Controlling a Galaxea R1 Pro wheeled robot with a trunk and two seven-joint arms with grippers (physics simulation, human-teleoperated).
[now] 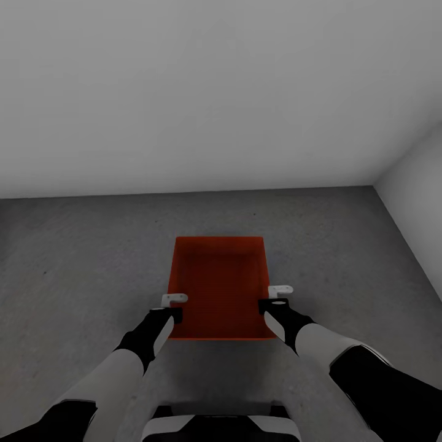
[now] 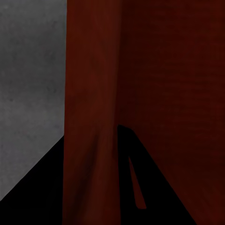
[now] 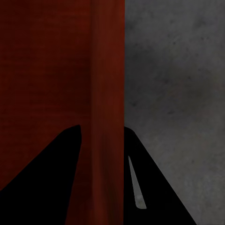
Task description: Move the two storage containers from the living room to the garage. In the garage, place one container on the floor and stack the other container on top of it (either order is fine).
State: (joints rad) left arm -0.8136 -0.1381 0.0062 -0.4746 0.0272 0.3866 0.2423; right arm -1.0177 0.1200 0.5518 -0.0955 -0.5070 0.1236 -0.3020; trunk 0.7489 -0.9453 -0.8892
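Orange-red plastic bin (image 1: 218,288) sits upright with its open top upward, its long axis running away from the robot toward the white wall (image 1: 184,92), above the grey concrete floor (image 1: 80,258). Left tool (image 1: 174,301) pinches the bin's left side wall between its fingers; right tool (image 1: 277,293) pinches the right side wall likewise. Whether the bin touches the floor is unclear.

Orange-red lidless storage container (image 1: 218,288), upright, empty, over dark grey concrete floor (image 1: 80,258), near white wall corner
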